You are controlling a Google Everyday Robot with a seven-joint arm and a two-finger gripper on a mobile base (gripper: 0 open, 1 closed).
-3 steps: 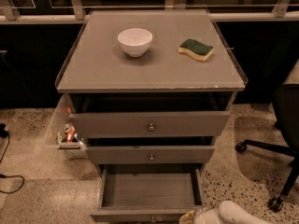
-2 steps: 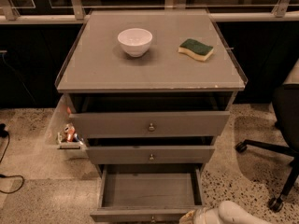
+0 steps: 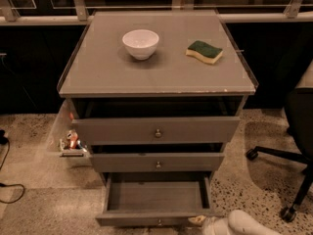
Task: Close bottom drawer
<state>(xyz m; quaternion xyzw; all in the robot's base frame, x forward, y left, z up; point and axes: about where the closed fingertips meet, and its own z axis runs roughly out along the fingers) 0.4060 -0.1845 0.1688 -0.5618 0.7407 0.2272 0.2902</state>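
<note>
Three grey drawers stand open below the front edge of the cabinet's tabletop [image 3: 161, 80] in the single camera view: the top drawer [image 3: 117, 130] is out a little, the middle drawer [image 3: 122, 163] slightly further, and the bottom drawer [image 3: 156, 197] furthest of all, its bare inside showing and its front with a small round knob [image 3: 159, 223] near the lower border of the view. The gripper [image 3: 199, 221] is low down at the right end of that drawer's front, just beside or touching it; whether it is open, shut or has hold of anything cannot be told. Its white arm [image 3: 244, 224] runs off to the lower right. On the tabletop a white bowl [image 3: 140, 43] sits upright toward the back edge, left of centre, and a green and yellow sponge [image 3: 204, 51] lies nearer the back right corner, well apart from the bowl. Below the left edge a clear bin [image 3: 61, 136] hangs on the cabinet's side with small items inside. A black office chair [image 3: 298, 131] stands on the speckled floor [image 3: 39, 199] beyond the right edge.
</note>
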